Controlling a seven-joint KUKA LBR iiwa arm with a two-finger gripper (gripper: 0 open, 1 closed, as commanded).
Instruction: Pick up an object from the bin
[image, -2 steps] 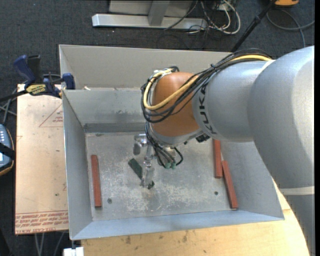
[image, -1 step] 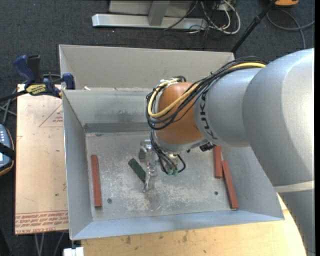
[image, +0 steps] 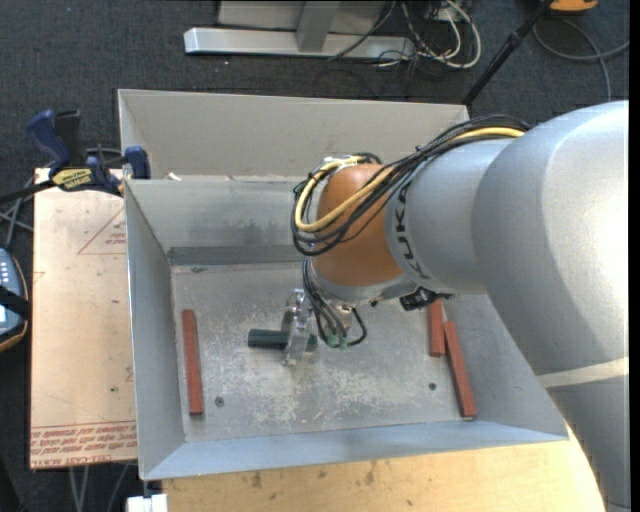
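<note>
Grey bin (image: 230, 400) floor carries a small dark bar (image: 266, 340) at frame centre. Your gripper (image: 298, 338) sits low at its right end, likely to take it; you cannot tell whether it is spread or pinching.

The bin (image: 150, 300) is grey metal and dull. Its floor, in the middle of the frame, looks scratched and speckled. The arm (image: 520, 240) at the right has a smooth, pale grey shell with a soft shine. Its orange cover (image: 355, 245) is smooth and glossy. The pincer (image: 298, 338) looks like bare, shiny metal. The small dark thing (image: 264, 340) beside it looks matt.
</note>
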